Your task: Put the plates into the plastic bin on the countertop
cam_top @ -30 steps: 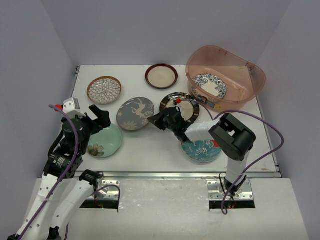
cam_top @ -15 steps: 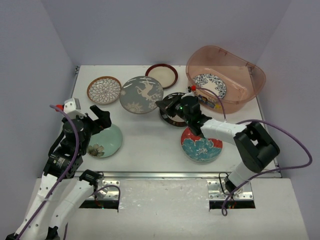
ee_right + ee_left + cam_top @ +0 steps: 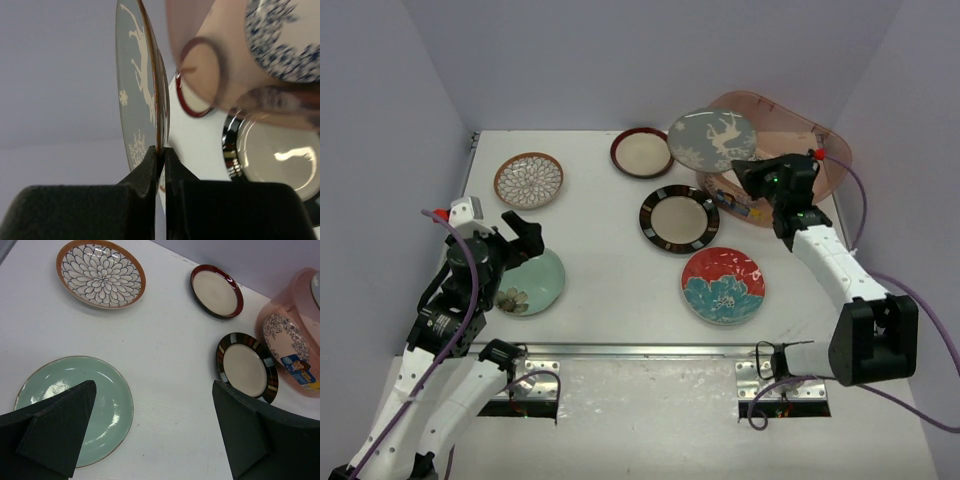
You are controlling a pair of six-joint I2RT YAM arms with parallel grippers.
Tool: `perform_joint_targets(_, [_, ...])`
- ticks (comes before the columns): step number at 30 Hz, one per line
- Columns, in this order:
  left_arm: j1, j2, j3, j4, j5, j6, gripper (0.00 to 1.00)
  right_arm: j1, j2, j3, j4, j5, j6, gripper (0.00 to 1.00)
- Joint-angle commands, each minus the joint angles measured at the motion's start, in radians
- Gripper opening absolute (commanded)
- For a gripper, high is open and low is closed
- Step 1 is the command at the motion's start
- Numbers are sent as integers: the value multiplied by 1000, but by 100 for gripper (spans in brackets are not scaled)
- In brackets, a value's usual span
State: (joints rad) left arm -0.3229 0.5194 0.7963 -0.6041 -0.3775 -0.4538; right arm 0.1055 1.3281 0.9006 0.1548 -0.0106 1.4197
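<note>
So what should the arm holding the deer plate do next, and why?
Probably carry it a little to the right, over the middle of the plastic bin, then lower it. The right gripper pinches the grey deer plate by its rim. In the top view the plate hangs over the bin's left edge, so letting go now might miss.

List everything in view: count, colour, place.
grey deer plate: 1, grey, in right jaws at bin's left rim
blue-white floral plate: 1, in bin
brown-white floral plate: 1, far left
dark-red rimmed plate: 1, far middle
black-striped plate: 1, centre
red-blue flower plate: 1, near right
mint plate: 1, green, near left
plastic bin: 1, pinkish, far right
table: 1, white
left gripper: black, above mint plate, jaws open
right gripper: black, jaws shut on grey deer plate
</note>
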Motion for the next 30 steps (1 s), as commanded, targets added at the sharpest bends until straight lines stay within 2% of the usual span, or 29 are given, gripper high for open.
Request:
perform_joint_targets(1, [-16, 5, 6, 32, -11, -8, 100, -197, 0, 153, -14, -98, 36, 0])
perform_joint_targets(6, [-18, 11, 6, 34, -6, -6, 100, -239, 97, 287, -110, -58, -72, 0])
perform_joint_targets(13, [-21, 8, 6, 34, 0, -5, 100, -237, 250, 417, -146, 4, -221, 0])
perform_joint_targets(22, [-41, -4, 4, 31, -12, -10, 100, -236, 395, 459, -124, -81, -312, 0])
perform_joint_targets(30, [-44, -3, 4, 30, -16, -12, 100, -234, 517, 563, -239, -157, -366, 0])
